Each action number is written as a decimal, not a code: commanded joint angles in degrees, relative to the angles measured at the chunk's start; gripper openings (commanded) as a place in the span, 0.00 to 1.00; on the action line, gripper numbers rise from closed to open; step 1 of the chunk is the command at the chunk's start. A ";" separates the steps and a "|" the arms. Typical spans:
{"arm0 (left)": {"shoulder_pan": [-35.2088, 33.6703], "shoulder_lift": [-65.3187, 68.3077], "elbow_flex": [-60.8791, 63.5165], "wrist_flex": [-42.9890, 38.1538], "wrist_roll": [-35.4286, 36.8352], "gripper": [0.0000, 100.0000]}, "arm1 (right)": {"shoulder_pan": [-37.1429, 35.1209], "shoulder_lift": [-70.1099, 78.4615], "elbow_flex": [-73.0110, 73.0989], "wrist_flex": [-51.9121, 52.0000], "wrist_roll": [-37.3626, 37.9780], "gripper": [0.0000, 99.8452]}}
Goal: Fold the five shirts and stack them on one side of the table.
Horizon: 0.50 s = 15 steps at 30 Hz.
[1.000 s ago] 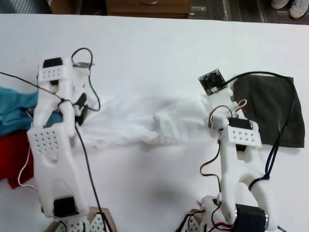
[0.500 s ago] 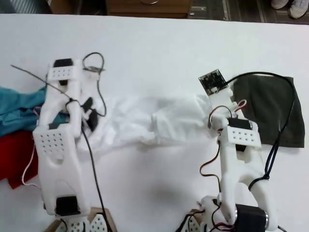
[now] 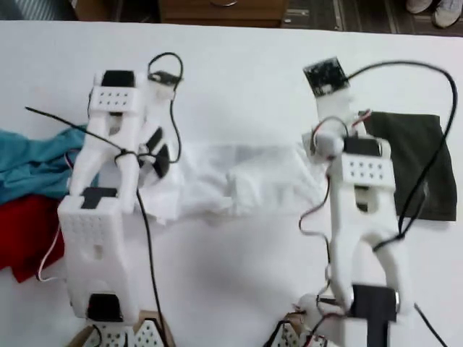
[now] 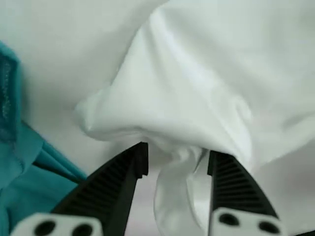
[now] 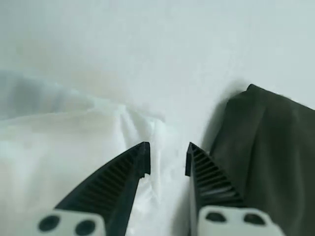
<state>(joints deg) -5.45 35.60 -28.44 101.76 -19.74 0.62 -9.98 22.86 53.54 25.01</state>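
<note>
Both arms had pushed farther from me, the left dragging cloth inward. My left gripper (image 4: 177, 162) was open around a bunched fold of the white shirt (image 3: 246, 181), crumpled mid-table; the right gripper (image 5: 168, 160) hung slightly parted over its other edge. The shirt looked limp and light, so I judged the corners the better hold.

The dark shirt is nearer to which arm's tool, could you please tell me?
Right. The right tool hangs just beside the dark shirt; the left tool is at the far end of the white shirt.
</note>
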 commanded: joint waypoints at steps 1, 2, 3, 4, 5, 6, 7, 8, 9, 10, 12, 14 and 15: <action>-1.49 -3.25 1.80 0.53 0.18 0.23 | -3.56 7.87 -9.14 9.71 -0.18 0.13; -2.29 -2.55 2.15 0.53 0.18 0.23 | -4.88 9.98 -10.46 11.82 -0.18 0.13; -3.08 -1.58 2.24 0.53 0.09 0.23 | -6.11 11.74 -11.34 13.32 0.09 0.13; -3.87 -0.53 1.98 0.44 -0.18 0.23 | -6.99 13.14 -11.78 14.29 0.97 0.13; -4.84 0.35 1.89 0.44 -1.14 0.23 | -7.78 14.29 -11.87 14.90 1.58 0.13; -5.63 1.14 1.89 0.44 -2.37 0.23 | -8.31 15.08 -11.87 15.25 1.76 0.13; -6.42 1.85 1.89 0.44 -3.25 0.23 | -8.66 15.87 -11.78 15.96 1.85 0.13; -7.47 2.46 1.89 0.44 -3.87 0.23 | -8.84 16.48 -11.78 16.48 1.93 0.13; -8.53 2.99 1.89 0.44 -4.40 0.23 | -8.84 17.10 -11.78 16.75 2.02 0.13; -9.49 3.34 1.89 0.44 -4.84 0.23 | -8.48 17.71 -11.78 17.10 2.11 0.13; -10.99 3.52 1.89 0.44 -6.07 0.23 | -6.81 18.77 -11.69 17.19 2.20 0.13; -12.04 3.52 1.98 0.44 -7.21 0.23 | -4.44 20.18 -11.60 16.66 3.60 0.13; -12.48 3.43 1.98 0.44 -7.65 0.23 | -3.38 20.88 -11.60 16.40 5.63 0.13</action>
<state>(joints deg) -16.35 39.65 -26.33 101.76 -26.07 -5.63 10.15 13.71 70.15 27.56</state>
